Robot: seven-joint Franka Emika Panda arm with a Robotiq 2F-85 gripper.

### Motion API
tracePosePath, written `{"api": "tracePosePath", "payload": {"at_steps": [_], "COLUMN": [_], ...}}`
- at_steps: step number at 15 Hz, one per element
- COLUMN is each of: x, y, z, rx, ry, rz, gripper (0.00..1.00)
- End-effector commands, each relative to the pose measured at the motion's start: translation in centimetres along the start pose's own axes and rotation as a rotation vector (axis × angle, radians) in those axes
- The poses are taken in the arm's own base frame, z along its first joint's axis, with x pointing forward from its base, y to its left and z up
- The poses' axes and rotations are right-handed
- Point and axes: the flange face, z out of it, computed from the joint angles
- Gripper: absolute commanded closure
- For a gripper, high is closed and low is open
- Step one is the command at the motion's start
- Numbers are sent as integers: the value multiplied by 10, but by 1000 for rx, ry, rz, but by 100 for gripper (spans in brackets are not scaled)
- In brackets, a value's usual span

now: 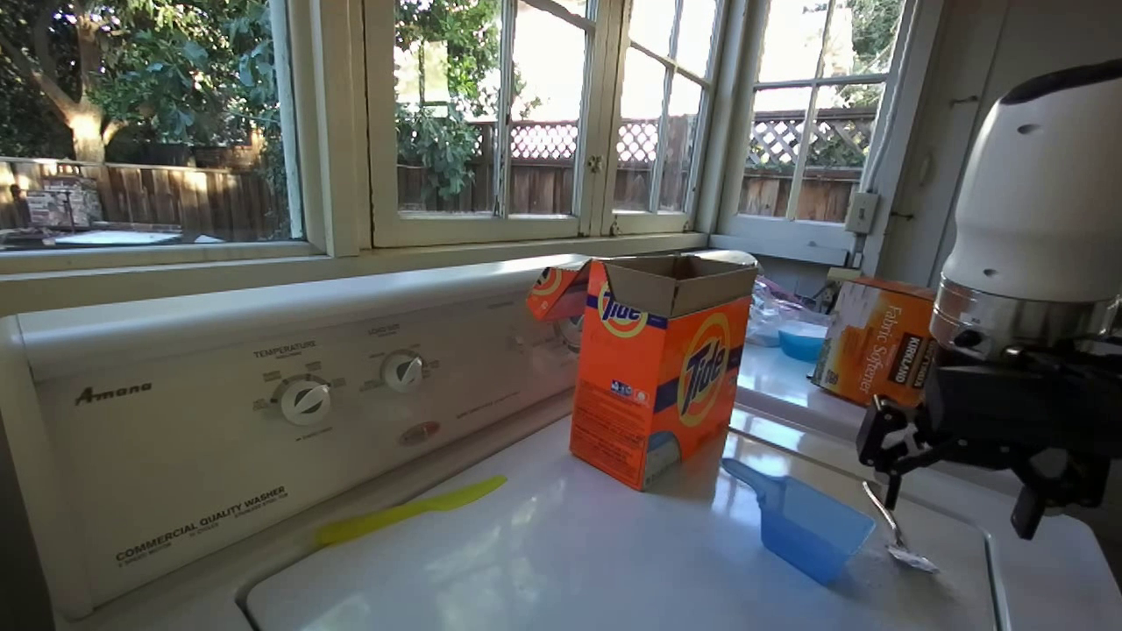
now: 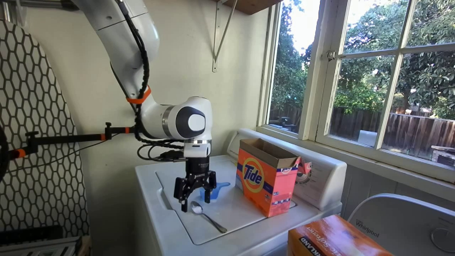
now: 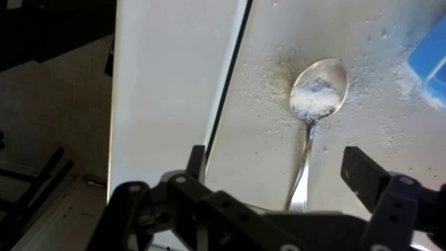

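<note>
Silver spoon point(image 3: 308, 139), already loaded with white powder point(image 3: 315, 99), lies on the washer lid point(image 3: 251, 174); the claw point(image 3: 277, 165) hangs above, spread apart, no grip yet taken; a blue scoop point(image 1: 811, 526) sits nearby. Its contents are hard to tell.

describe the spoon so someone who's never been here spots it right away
Find the white Amana washer; on top of it stands an orange Tide box, with a blue scoop nearby. The spoon lies apart from that scoop, beneath the open gripper. Unlike the translucent scoop, it is shiny metal and holds whitish powder.
</note>
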Motion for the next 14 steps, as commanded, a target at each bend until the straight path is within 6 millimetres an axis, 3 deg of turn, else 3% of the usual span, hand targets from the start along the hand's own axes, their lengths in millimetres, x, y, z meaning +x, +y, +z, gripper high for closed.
{"api": "tracePosePath", "payload": {"at_steps": [1, 7, 14], "x": [3, 10, 18], "y": [21, 33, 22], "z": [12, 25, 21], "rx": [66, 105, 129], "ry": [-61, -80, -80], "rz": [121, 199, 198], "gripper": [0, 0, 0]}}
